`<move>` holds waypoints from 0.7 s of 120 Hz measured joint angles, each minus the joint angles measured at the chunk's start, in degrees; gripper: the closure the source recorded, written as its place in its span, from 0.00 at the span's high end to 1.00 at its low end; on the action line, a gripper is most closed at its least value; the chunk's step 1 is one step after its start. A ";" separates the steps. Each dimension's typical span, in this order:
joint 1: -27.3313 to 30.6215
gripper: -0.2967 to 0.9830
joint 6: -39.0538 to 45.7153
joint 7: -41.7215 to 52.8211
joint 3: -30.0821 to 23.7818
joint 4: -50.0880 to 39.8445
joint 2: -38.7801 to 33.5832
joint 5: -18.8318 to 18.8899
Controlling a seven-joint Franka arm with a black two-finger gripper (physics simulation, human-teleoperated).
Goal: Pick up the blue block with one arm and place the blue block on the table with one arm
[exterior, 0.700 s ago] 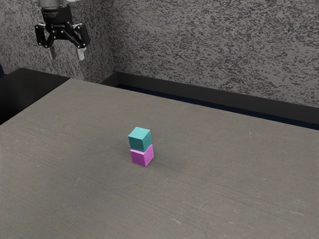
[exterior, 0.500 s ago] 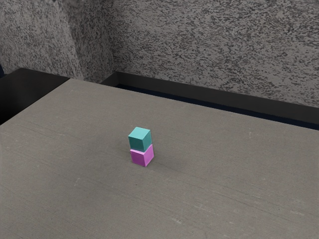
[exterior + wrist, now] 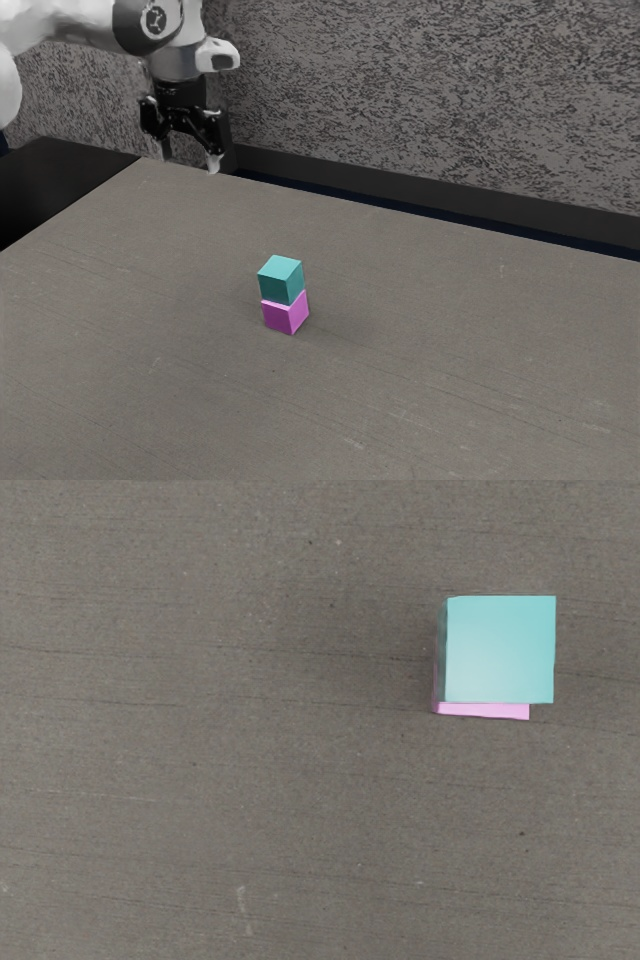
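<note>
My gripper (image 3: 189, 166) hangs in the exterior view's upper left, its two fingers apart with nothing between them. The teal-blue block (image 3: 280, 280) rests on top of a pink block (image 3: 286, 314), which sits on the grey table (image 3: 450, 330). The gripper is above and well apart from the stack, toward the exterior view's upper left. In the wrist view the blue block (image 3: 500, 650) is seen from above, covering most of the pink block (image 3: 485, 711).
A black surface (image 3: 50, 180) adjoins the table at the exterior view's left. A mottled grey wall (image 3: 430, 100) stands behind the table's far edge.
The gripper has moved toward the exterior view's right and lower, and more of the arm has come into view. Both blocks stand as before.
</note>
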 joint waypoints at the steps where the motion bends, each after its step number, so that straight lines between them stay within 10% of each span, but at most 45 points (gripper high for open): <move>1: 0.05 0.77 0.78 0.04 0.27 -0.52 0.52 -0.23; 37: 5.54 0.77 20.68 -1.08 -0.32 -3.15 15.60 -9.97; 84: 8.35 0.77 28.58 3.61 -8.69 -2.12 19.58 -9.02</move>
